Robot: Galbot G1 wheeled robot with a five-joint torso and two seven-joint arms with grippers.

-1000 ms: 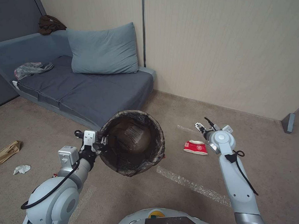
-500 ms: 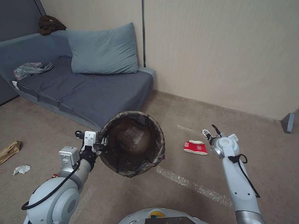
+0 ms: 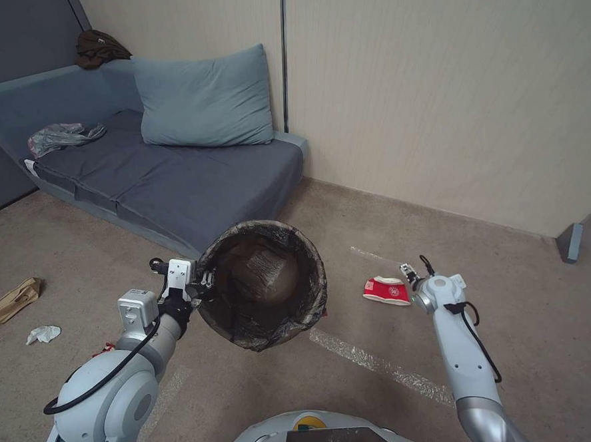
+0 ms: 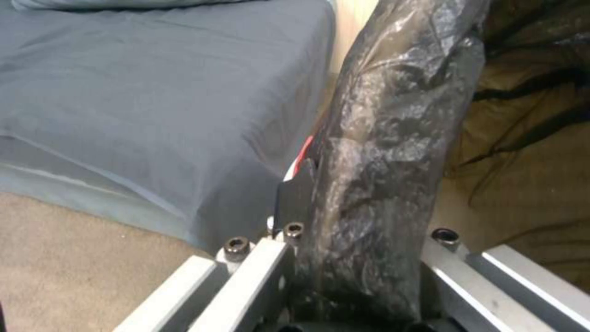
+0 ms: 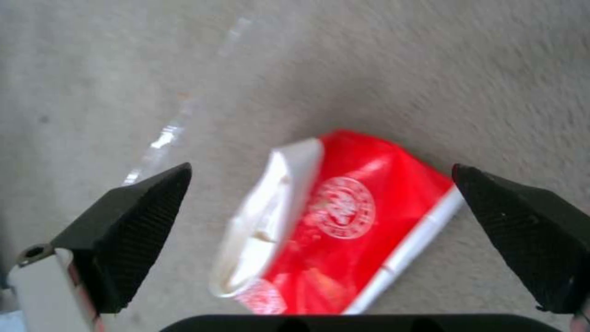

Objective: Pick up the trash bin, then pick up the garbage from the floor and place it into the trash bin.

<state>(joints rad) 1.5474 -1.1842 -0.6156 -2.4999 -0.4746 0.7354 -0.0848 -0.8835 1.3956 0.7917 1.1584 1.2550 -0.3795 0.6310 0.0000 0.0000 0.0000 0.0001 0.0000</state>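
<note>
The trash bin [image 3: 263, 293], a round bucket with a dark liner, hangs tilted above the floor with its mouth toward me. My left gripper [image 3: 202, 280] is shut on its rim; in the left wrist view the lined rim [image 4: 381, 161] runs up between the fingers of that gripper [image 4: 362, 258]. A crushed red-and-white paper cup [image 3: 385, 290] lies on the carpet just right of the bin. My right gripper [image 3: 405, 272] hovers low beside it. In the right wrist view the cup [image 5: 332, 221] lies between the spread fingers of the open gripper [image 5: 321, 184]. More garbage lies far left: a tan paper bag [image 3: 10, 300] and a white tissue [image 3: 42, 334].
A grey sofa [image 3: 173, 182] with a blue pillow [image 3: 204, 100] stands behind the bin, with a grey plastic bag [image 3: 63, 136] on its seat. The beige wall [image 3: 448, 105] runs behind the cup. Clear tape strips [image 3: 378, 366] cross the carpet.
My right arm has come down and in toward the cup, so its gripper now sits lower and closer to it. The left arm and the bin have barely shifted.
</note>
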